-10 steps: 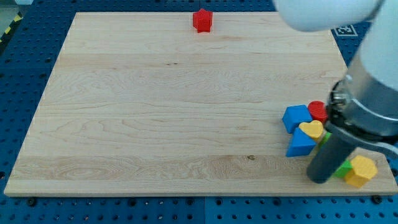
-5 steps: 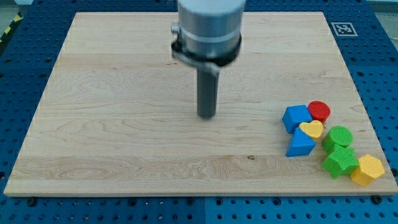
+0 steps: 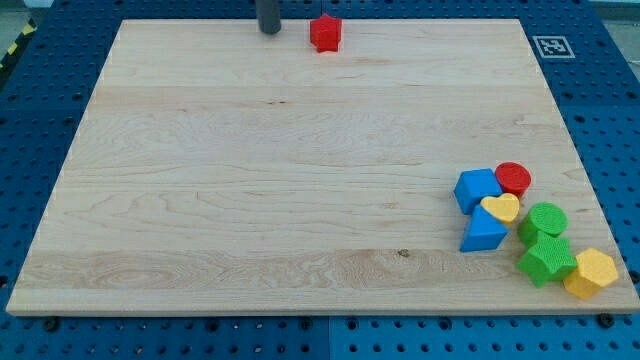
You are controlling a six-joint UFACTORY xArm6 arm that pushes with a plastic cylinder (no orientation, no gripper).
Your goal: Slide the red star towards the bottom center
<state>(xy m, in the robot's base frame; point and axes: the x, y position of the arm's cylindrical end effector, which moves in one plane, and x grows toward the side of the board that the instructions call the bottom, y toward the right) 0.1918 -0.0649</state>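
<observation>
Two red blocks (image 3: 325, 32); two blue blocks (image 3: 477, 189); two green blocks (image 3: 546, 219); two yellow blocks (image 3: 501, 208); one wooden board (image 3: 250, 200)

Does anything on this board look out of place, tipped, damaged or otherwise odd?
Nothing stands out. The red star sits alone at the view's top edge, my tip just to its left, not touching. The other blocks sit clustered at the bottom right.

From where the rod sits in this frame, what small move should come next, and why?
Probably shift my tip toward the view's top and right, to get behind the red star. It now sits left of the star, apart from it; pushing from there would send it sideways, not toward the bottom center.
</observation>
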